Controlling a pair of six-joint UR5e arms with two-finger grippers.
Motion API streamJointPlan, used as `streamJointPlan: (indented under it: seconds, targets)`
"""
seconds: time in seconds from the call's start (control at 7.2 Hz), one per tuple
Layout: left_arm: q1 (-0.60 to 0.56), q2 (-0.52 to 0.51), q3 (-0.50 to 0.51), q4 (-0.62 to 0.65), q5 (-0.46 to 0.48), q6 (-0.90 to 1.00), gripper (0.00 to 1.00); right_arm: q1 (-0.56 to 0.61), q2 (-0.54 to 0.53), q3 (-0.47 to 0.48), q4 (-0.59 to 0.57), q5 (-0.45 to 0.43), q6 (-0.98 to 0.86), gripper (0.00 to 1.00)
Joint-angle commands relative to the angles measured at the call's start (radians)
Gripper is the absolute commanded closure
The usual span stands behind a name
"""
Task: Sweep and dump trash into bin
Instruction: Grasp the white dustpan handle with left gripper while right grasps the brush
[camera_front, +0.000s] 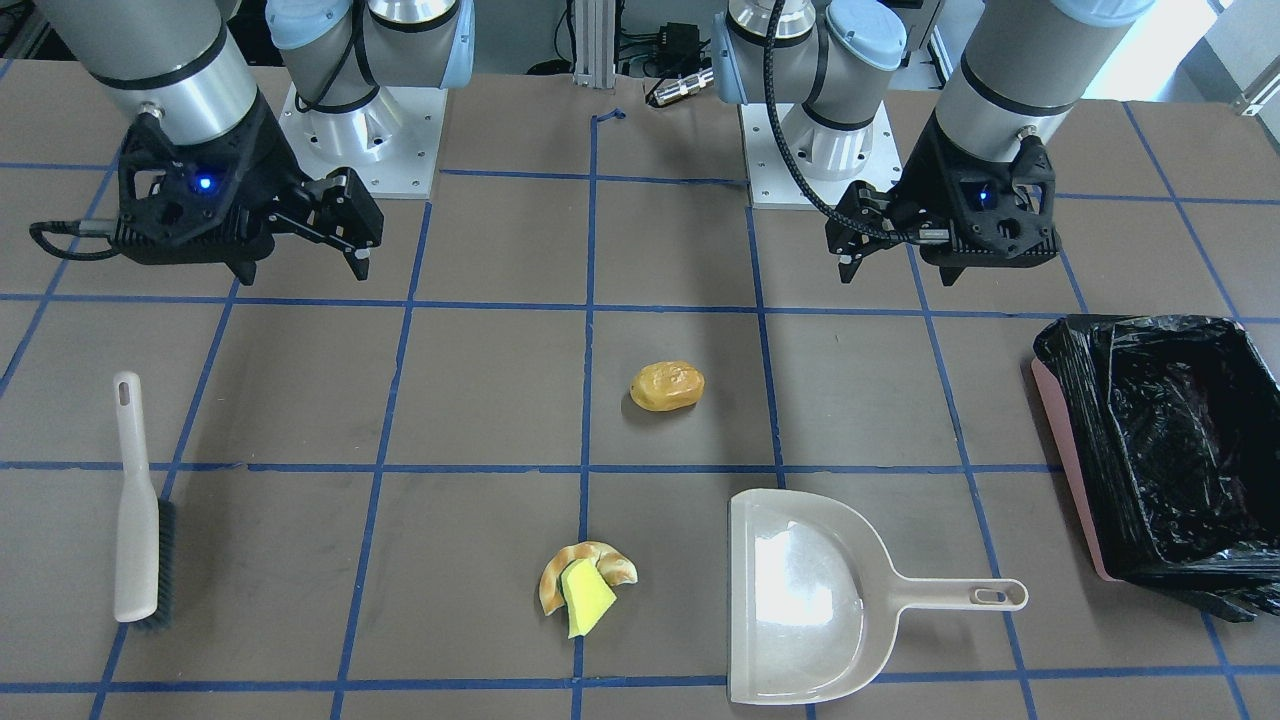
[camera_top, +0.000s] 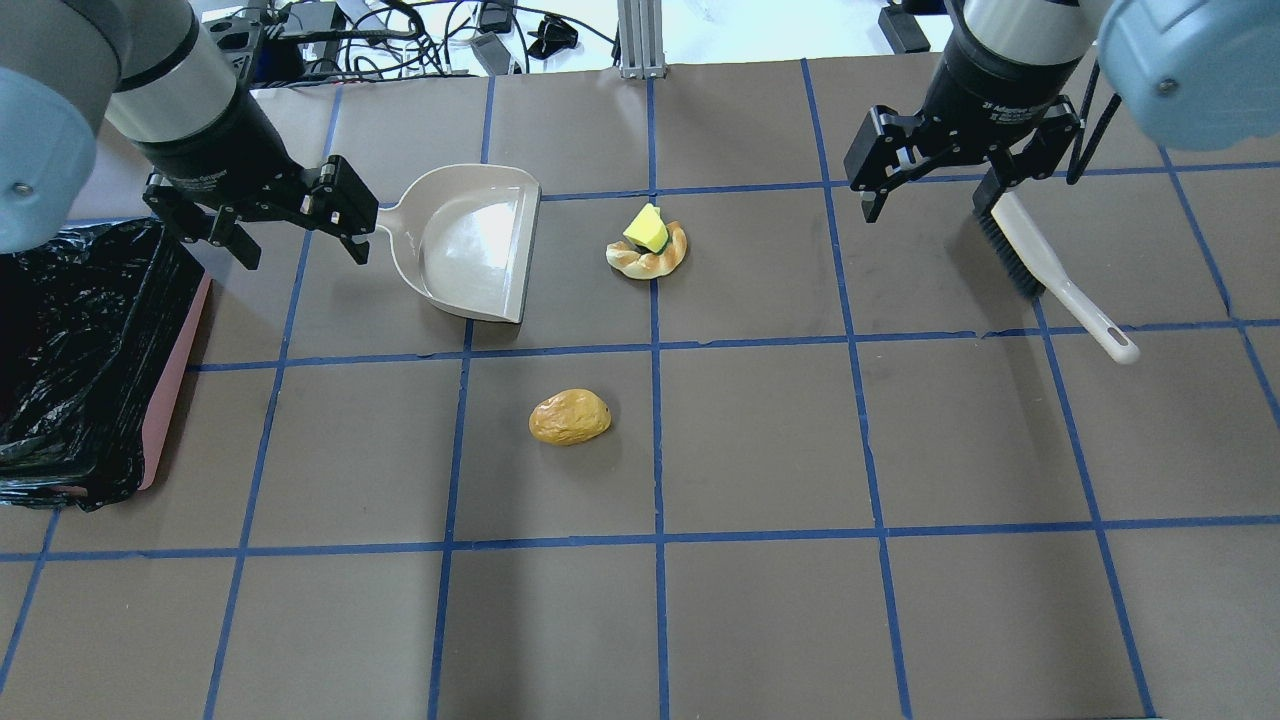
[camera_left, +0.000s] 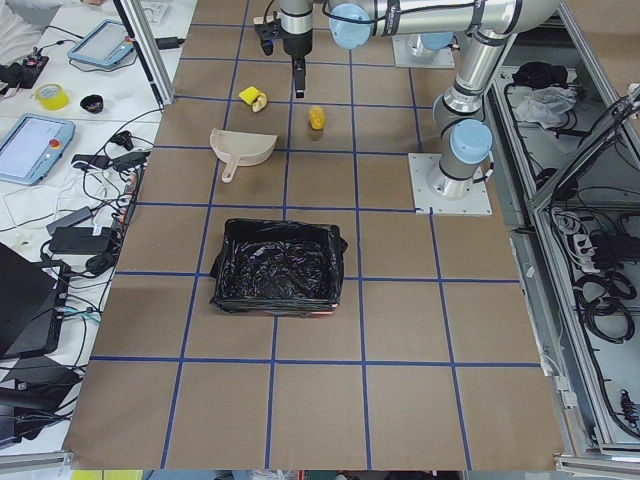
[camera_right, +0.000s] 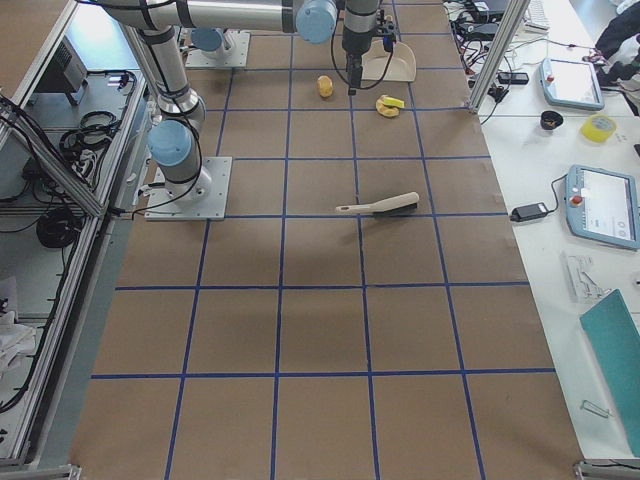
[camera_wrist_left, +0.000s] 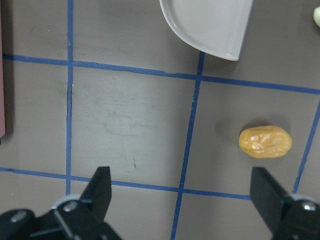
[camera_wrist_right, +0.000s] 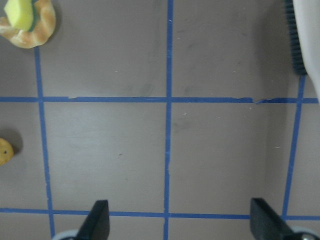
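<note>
Brown paper-covered table (camera_top: 760, 440) carries a blue tape grid. At the robot's left stands a rectangular pink-sided bin (camera_front: 1068, 455) lined with a crinkled black plastic bag; only the liner shows inside. All the trash lies on the table, outside both containers. A golden-brown potato-like lump (camera_front: 667, 387) sits mid-table. A curved tan croissant piece (camera_front: 617, 567), with a yellow sponge wedge (camera_front: 586, 597) resting on it, is near the mouth of the beige plastic dustpan (camera_front: 800, 600). A beige brush (camera_front: 133, 520) with dark bristles lies at the robot's right. Left gripper (camera_top: 303, 250) and right gripper (camera_top: 927, 205) hover, jaws spread, holding nothing.
</note>
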Motion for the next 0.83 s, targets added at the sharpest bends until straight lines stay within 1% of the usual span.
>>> streamJointPlan:
  seconds: [0.0, 0.14, 0.28, 0.42, 0.56, 0.69]
  targets:
    - [0.041, -0.019, -0.009, 0.024, 0.005, -0.243, 0.0, -0.176, 0.008, 0.022, 0.001, -0.01, -0.174, 0.0]
    - [0.043, -0.05, -0.021, 0.06, 0.005, -0.452, 0.0, -0.245, 0.026, 0.054, -0.011, -0.003, -0.229, 0.0]
    - [0.044, -0.083, -0.031, 0.147, 0.005, -0.655, 0.0, -0.287, 0.073, 0.08, -0.093, -0.009, -0.278, 0.0]
    - [0.057, -0.112, -0.031, 0.166, 0.006, -0.74, 0.0, -0.333, 0.109, 0.123, -0.128, -0.032, -0.422, 0.0]
    - [0.099, -0.158, -0.022, 0.224, 0.002, -0.794, 0.0, -0.358, 0.111, 0.2, -0.145, -0.076, -0.519, 0.0]
    - [0.132, -0.224, -0.017, 0.345, -0.007, -0.842, 0.0, -0.366, 0.112, 0.285, -0.31, -0.111, -0.628, 0.0]
